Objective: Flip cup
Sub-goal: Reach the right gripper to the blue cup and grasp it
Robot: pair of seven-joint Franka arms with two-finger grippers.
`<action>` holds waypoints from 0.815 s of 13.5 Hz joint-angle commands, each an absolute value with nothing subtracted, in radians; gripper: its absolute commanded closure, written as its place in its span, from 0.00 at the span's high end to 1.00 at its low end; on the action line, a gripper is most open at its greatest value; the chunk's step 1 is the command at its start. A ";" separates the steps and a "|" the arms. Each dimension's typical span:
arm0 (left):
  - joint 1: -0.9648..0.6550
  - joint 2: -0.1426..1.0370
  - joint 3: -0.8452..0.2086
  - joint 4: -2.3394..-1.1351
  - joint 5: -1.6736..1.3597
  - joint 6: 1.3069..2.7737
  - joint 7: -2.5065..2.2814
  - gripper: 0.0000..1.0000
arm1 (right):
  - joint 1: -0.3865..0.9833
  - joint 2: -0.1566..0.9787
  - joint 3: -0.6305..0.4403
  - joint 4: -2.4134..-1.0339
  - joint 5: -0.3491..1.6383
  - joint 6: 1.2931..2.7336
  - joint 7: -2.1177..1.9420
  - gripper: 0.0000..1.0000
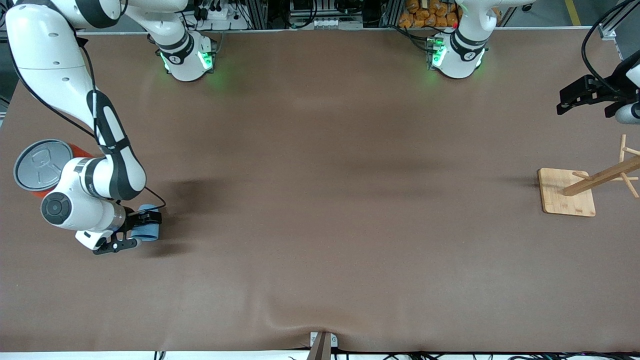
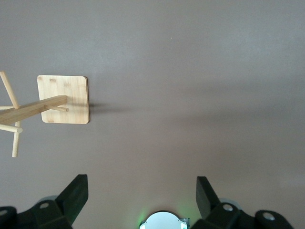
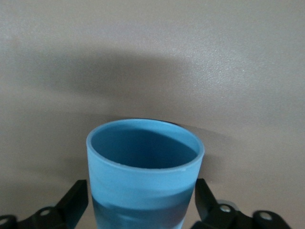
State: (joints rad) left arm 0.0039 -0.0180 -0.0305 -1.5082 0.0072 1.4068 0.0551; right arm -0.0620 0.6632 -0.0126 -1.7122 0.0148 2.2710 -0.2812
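The light-blue cup sits between the fingers of the right gripper, which is starting to close around it at the right arm's end of the brown table, its open rim facing away from the wrist. Just beside the right arm stands an orange can with a grey lid. The left gripper waits with fingers spread, holding nothing, over the left arm's end, near a wooden rack.

A robotics lab is showing here: two white arm bases are glowing green along the brown surface, with cables and aluminium framing just above them.
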 commanded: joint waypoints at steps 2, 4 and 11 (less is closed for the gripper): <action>0.009 -0.018 -0.034 -1.497 0.008 1.390 0.051 1.00 | -0.068 0.675 -0.005 -1.721 0.014 2.380 -0.298 0.50; 0.008 -0.017 -0.034 -1.497 0.006 1.390 0.049 1.00 | -0.043 0.675 -0.003 -1.721 0.014 2.396 -0.374 0.48; -0.003 -0.015 -0.035 -1.497 0.006 1.390 0.035 1.00 | 0.046 0.615 0.153 -1.714 0.017 2.295 -0.675 0.28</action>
